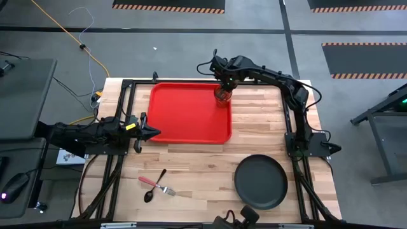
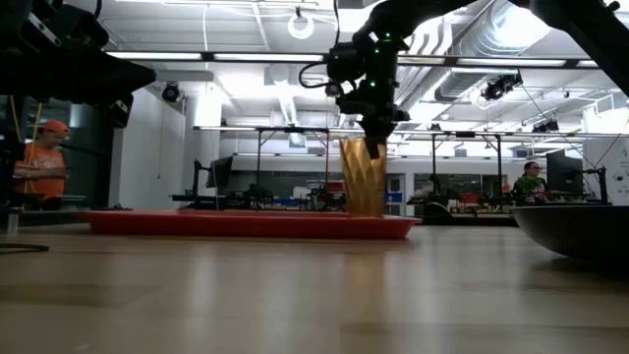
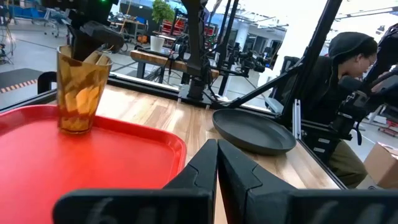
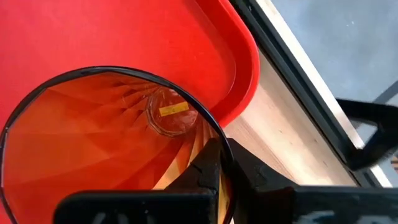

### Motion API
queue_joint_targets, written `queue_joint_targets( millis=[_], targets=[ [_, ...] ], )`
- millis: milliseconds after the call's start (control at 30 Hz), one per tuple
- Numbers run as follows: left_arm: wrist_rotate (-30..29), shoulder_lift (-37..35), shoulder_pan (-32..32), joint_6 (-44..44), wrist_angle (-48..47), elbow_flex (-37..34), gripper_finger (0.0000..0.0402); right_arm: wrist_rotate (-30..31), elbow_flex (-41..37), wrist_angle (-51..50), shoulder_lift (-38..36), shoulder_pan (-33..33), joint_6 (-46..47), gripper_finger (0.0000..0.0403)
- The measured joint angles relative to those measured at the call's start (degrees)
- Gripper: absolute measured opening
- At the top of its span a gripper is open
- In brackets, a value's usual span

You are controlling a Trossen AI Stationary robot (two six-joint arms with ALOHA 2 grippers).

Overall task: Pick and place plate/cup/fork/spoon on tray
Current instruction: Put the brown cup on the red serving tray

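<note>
Now the right gripper [image 1: 224, 87] pinches the rim of the cup [image 1: 222, 95], upright in the tray's [image 1: 184, 121] far right corner; the left gripper [image 1: 151, 132], fingers together, waits at the tray's left edge.

Wood table [image 1: 261, 127]; on it: tray [image 1: 184, 117]; plate [image 1: 261, 183]; fork [image 1: 158, 186]; spoon [image 1: 154, 186].

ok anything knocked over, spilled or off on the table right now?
Nothing stands out. The cup stands upright at the corner of the red tray, with the right tool pinching its rim. The plate lies flat on the table; the spoon and the fork lie crossed beside it. The left tool waits shut at the tray's edge.
</note>
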Motion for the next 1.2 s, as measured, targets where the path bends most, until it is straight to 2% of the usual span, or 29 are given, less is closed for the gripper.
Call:
queue_joint_targets(
  millis=[200,433,567,767,1200],
  targets=[
    [0.0,0.0,0.0,0.0,0.0,0.0,0.0003,0.4,-0.3,-2.6,-1.8,-1.6,-3.0,0.0],
    [0.0,0.0,0.0,0.0,0.0,0.0,0.0003,-5.0,-0.2,3.7,-3.0,-3.9,-2.1,0.0],
    [0.0,0.0,0.0,0.0,0.0,0.0,0.0003,-8.9,-0.2,3.9,-3.0,-5.4,-0.3,0.0],
    [0.0,0.0,0.0,0.0,0.0,0.0,0.0003,-7.3,-0.2,2.9,-2.7,-7.2,1.3,0.0],
    [0.0,0.0,0.0,0.0,0.0,0.0,0.0003,-9.4,-0.2,2.8,-0.1,-7.7,7.1,0.0]
  ],
)
